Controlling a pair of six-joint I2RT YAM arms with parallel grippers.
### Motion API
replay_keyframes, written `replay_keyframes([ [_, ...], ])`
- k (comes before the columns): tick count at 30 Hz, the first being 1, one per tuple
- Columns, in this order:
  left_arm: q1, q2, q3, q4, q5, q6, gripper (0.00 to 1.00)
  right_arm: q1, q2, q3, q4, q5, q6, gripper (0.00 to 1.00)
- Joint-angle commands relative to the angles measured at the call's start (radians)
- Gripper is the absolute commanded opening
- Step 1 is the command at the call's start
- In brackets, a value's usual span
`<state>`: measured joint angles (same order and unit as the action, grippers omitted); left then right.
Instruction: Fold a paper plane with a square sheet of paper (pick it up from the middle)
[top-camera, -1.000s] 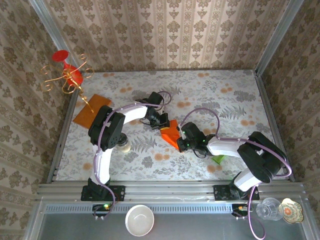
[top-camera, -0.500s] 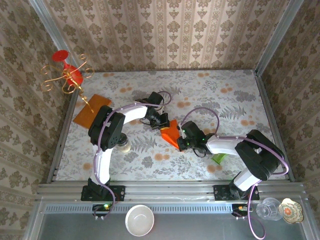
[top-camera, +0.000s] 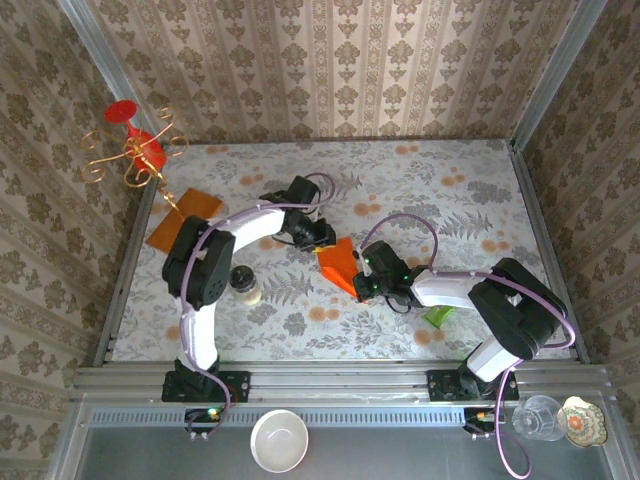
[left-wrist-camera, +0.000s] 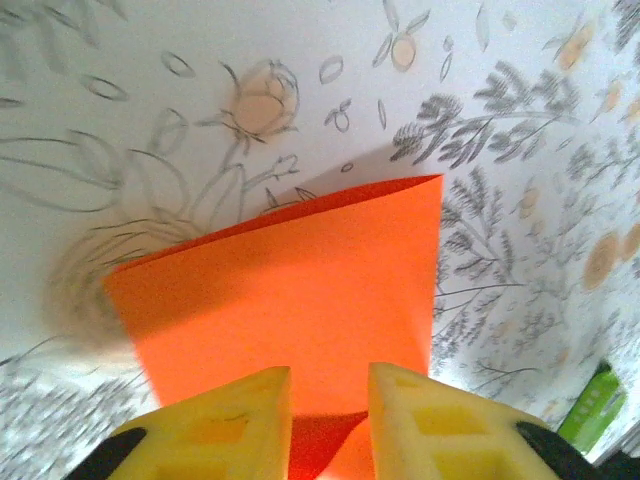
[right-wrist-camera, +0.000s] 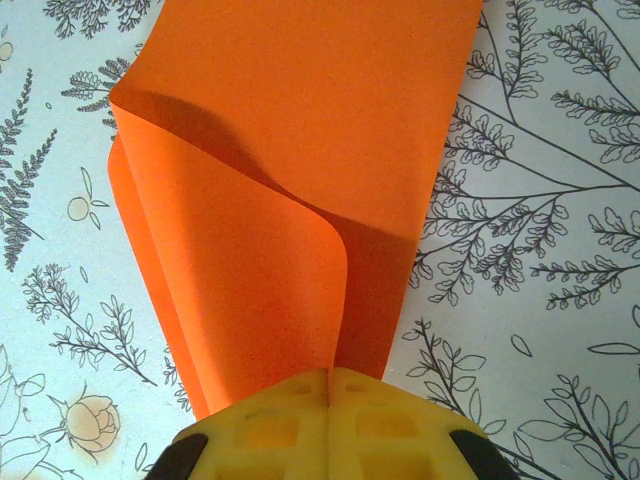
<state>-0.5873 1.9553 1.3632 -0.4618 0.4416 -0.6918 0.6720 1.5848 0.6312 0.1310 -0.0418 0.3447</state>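
My right fingers (right-wrist-camera: 328, 385) pinch the square sheet of paper (right-wrist-camera: 300, 120). My left fingers (left-wrist-camera: 283, 405) sit a little apart. With nothing pressing it, the curled flap may pop open.

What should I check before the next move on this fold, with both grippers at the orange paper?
1. Right gripper shut on the square sheet of paper: ok.
2. Left gripper gripping the sheet: not ok. Its fingers stand apart, and paper shows in the gap.
3. Fold pressed flat: not ok. The upper flap curls in a loose roll by the right gripper.
4. Folded edges lined up: cannot tell.
5. Green object apart from the sheet: ok. It lies beside the right arm.
6. Small jar apart from the sheet: ok. It stands by the left arm.
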Motion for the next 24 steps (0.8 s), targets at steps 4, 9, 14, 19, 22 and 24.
replay_keyframes([
  [4, 0.011, -0.129, -0.102, 0.048, -0.049, -0.054, 0.31, -0.006, -0.011, 0.01, -0.048, -0.011, 0.004, 0.0],
  [9, -0.023, -0.189, -0.208, 0.151, 0.023, -0.13, 0.26, -0.008, -0.021, 0.01, -0.051, -0.016, 0.006, 0.0],
  [14, -0.069, -0.213, -0.283, 0.224, 0.058, -0.209, 0.2, -0.008, -0.016, 0.013, -0.05, -0.018, 0.006, 0.0],
  [19, -0.091, -0.191, -0.319, 0.277, 0.079, -0.259, 0.17, -0.008, -0.011, 0.013, -0.051, -0.018, 0.008, 0.0],
  [22, -0.109, -0.166, -0.3, 0.286, 0.091, -0.271, 0.17, -0.008, -0.01, 0.016, -0.054, -0.017, 0.006, 0.0],
  [24, -0.119, -0.154, -0.286, 0.28, 0.086, -0.274, 0.16, -0.008, -0.01, 0.018, -0.057, -0.015, 0.006, 0.0],
])
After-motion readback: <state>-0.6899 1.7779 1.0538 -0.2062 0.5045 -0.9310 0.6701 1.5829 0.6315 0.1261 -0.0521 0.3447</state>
